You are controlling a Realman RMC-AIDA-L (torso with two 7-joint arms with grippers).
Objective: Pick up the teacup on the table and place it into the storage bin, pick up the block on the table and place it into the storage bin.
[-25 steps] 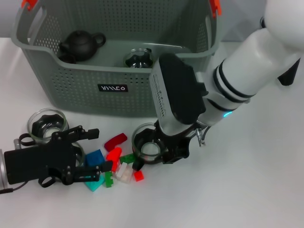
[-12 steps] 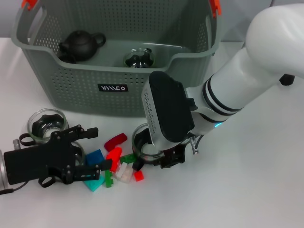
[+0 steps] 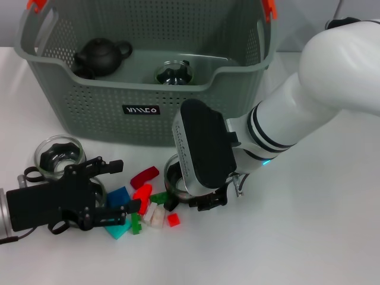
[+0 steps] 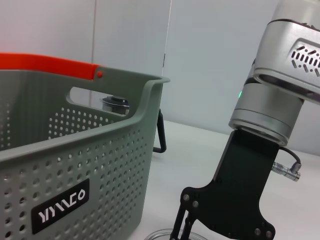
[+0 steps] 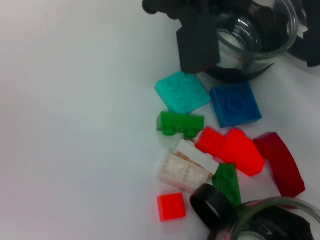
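Right gripper (image 3: 189,200) is down over the glass teacup (image 3: 178,181) on the bench (image 3: 309,237), just in front of the storage bin (image 3: 142,110). Cup sits directly under the wrist body, mouth up; its black handle shows outside the rim on the block side. Can't tell jaw width or whether they've closed on the rim: the wrist housing hides the tips in the head view, and the right wrist view only catches part of the cup.

Left gripper (image 3: 98,199) is held above the bench, jaws wide, straddling a second glass cup (image 5: 255,35), with the blue block (image 3: 117,196) and teal block (image 3: 117,228) right at its tips. Left arm is the nearer one to the blocks.

Block pile (image 5: 210,155) lies between the two grippers, touching nothing of the bin.

Third glass cup (image 3: 58,155) stands apart near the bin's left corner. Bin already holds a dark teapot (image 3: 101,56) and a glass piece (image 3: 172,72).

Judgement: lift is straight up, then back over the bin wall.
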